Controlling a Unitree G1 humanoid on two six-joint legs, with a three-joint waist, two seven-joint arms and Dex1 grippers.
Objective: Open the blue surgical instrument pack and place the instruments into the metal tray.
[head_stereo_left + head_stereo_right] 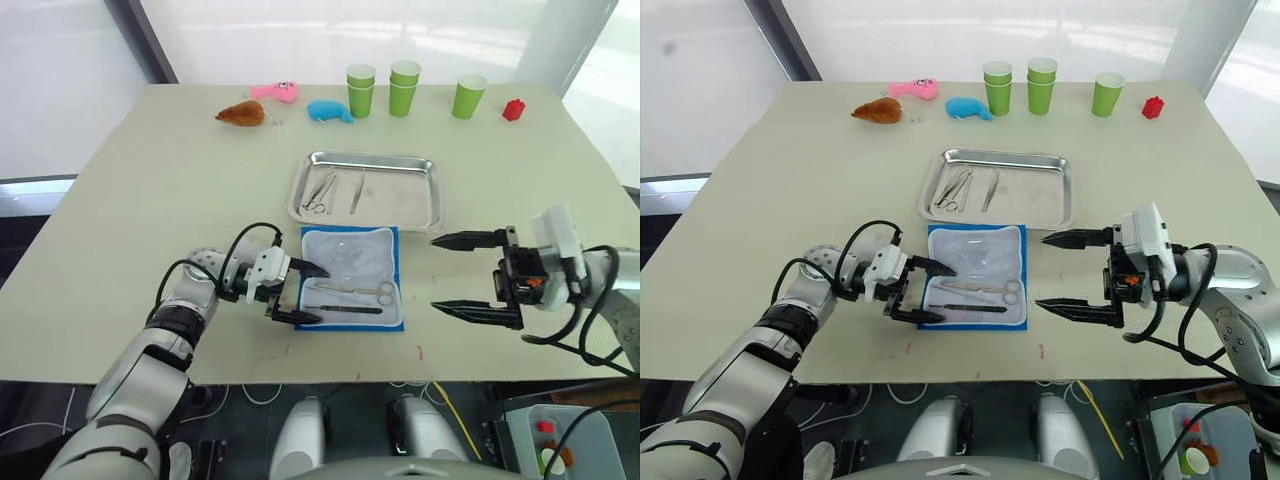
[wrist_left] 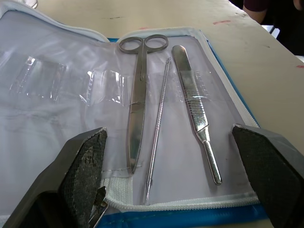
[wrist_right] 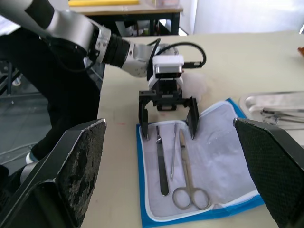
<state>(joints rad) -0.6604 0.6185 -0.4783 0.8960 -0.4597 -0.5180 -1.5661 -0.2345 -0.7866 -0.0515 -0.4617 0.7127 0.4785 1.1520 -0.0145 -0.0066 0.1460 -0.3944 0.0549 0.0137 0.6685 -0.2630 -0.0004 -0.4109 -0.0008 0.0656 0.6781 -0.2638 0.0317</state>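
Nearest you, your left gripper (image 1: 307, 293) sits at the left edge of the blue surgical instrument pack (image 1: 349, 277), its two black fingers spread wide and released, one fingertip over the pale lining and the other at the pack's near left corner, grasping nothing. The pack lies opened flat on the table (image 1: 150, 200), near the front edge, lining up and blue border showing all round. On its near half you have three instruments lying side by side: ring-handled scissors (image 2: 137, 109), a thin probe (image 2: 157, 128) and a flat-handled scalpel-like tool (image 2: 194, 104). In the left wrist view all three lie between your fingers (image 2: 78, 178), under clear plastic straps, with the scissor rings pointing away from the gripper. To the right of the pack, and apart from it, your right gripper (image 1: 455, 274) hovers with its jaws wide open and empty, tips pointing toward the pack. Just beyond the pack sits the metal tray (image 1: 400, 200), its near rim close to the pack's far edge; several silver tools (image 1: 322, 192) already lie in its left half. Farther back, along the far edge of the table, you see a brown plush toy (image 1: 241, 113), a pink toy (image 1: 277, 92), a small blue plush toy (image 1: 329, 110), green paper cups (image 1: 404, 87) and a small red object (image 1: 513, 109).
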